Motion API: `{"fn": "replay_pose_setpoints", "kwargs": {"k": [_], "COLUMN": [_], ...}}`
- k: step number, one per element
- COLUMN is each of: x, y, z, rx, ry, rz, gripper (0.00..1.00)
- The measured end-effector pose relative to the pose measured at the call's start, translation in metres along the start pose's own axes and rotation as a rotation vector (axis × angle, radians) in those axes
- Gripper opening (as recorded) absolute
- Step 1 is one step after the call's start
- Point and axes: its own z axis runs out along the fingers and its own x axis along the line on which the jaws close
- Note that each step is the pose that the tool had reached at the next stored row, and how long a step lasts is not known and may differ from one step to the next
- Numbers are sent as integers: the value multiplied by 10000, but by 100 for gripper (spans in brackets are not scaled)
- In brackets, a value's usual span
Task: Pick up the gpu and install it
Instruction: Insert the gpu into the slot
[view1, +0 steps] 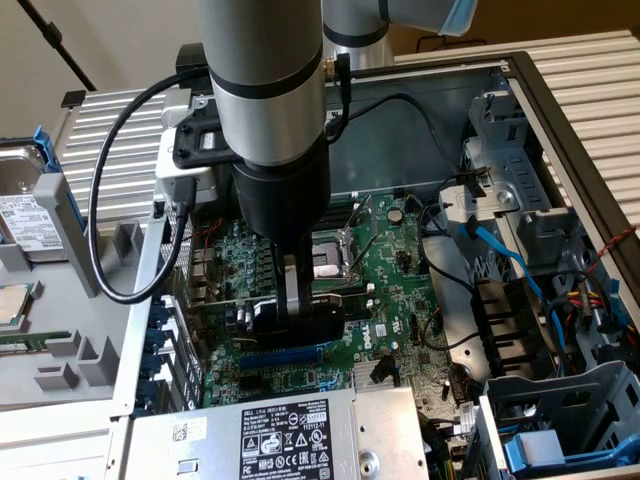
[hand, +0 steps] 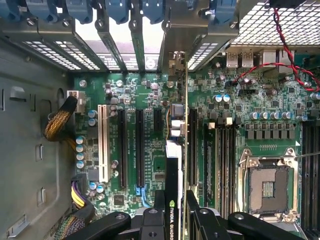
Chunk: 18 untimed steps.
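Note:
My gripper (view1: 293, 305) is shut on the gpu (view1: 305, 325), gripping its black cooler shroud from above inside the open computer case. The wrist view shows the gpu (hand: 173, 170) edge-on between my fingers (hand: 159, 202), with an NVIDIA label on the shroud and its thin green board alongside. It stands upright over the green motherboard (hand: 235, 100), in line with the expansion slots (hand: 140, 145). Its metal bracket end points toward the rear slot openings (hand: 150, 50). Whether its edge sits in a slot is hidden.
The CPU socket (hand: 267, 187) lies beside the slot area. A power supply (view1: 300, 435) sits at the near edge of the case. Drive cages (view1: 530, 200) and blue and black cables (view1: 500, 250) fill the exterior view's right. Braided cables (hand: 60, 122) run along the case wall.

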Motion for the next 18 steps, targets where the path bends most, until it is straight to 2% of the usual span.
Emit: {"fn": "replay_pose_setpoints", "kwargs": {"k": [18], "x": [-6], "y": [7], "z": [14], "rx": [2], "ry": [7], "rz": [6], "gripper": [27]}}
